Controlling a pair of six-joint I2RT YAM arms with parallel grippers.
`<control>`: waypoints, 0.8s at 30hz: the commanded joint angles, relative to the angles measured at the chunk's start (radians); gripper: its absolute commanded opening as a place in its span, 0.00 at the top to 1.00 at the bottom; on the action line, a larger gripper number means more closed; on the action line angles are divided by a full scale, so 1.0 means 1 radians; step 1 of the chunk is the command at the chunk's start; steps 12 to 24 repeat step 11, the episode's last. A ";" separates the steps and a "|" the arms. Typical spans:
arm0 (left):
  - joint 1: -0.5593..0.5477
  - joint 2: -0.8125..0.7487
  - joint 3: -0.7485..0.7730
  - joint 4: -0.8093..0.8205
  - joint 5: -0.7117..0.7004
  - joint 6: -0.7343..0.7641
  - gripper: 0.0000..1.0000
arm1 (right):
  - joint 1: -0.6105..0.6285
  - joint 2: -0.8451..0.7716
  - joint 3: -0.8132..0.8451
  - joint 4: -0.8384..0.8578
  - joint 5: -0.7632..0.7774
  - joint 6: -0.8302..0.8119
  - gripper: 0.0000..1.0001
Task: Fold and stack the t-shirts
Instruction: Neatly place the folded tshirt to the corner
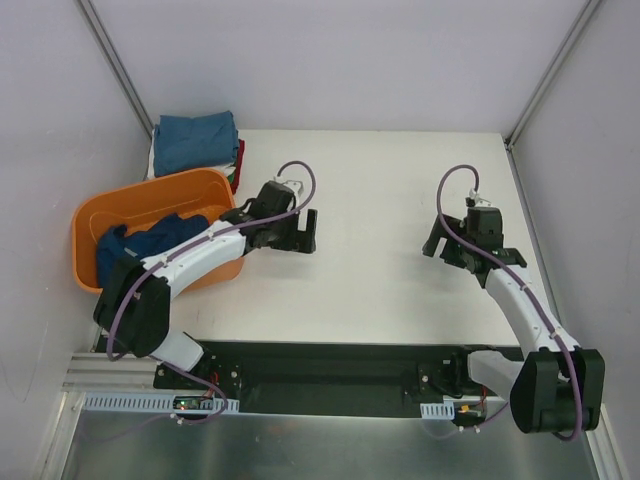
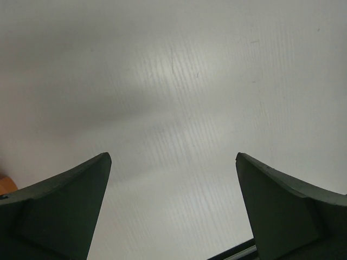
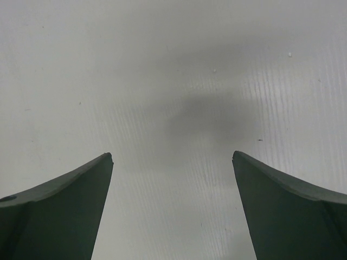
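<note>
Left pincer [image 1: 300, 238] spread beside tub [image 1: 150, 190], right pincer [image 1: 472, 252] spread over table [image 1: 380, 200]

The table [image 1: 380, 290] is plain off-white, faintly ribbed with fine lines. At ten o'clock, the tub [image 1: 95, 215] is bright orange and the t-shirt [image 1: 150, 242] in it plain dark blue. At eleven o'clock, the folded stack [image 1: 195, 142] is teal-blue on top with a red edge (only a sliver) below. The left arm [image 1: 190, 255] and right arm [image 1: 525, 300] are white with black joints and purple cables [image 1: 439, 205]. The left gripper [image 2: 173, 157] and right gripper [image 3: 172, 156] are dark grey-green.
</note>
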 commanded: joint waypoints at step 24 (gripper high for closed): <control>0.008 -0.180 -0.093 0.186 -0.022 -0.072 0.01 | 0.010 -0.085 -0.041 0.118 0.041 0.004 0.03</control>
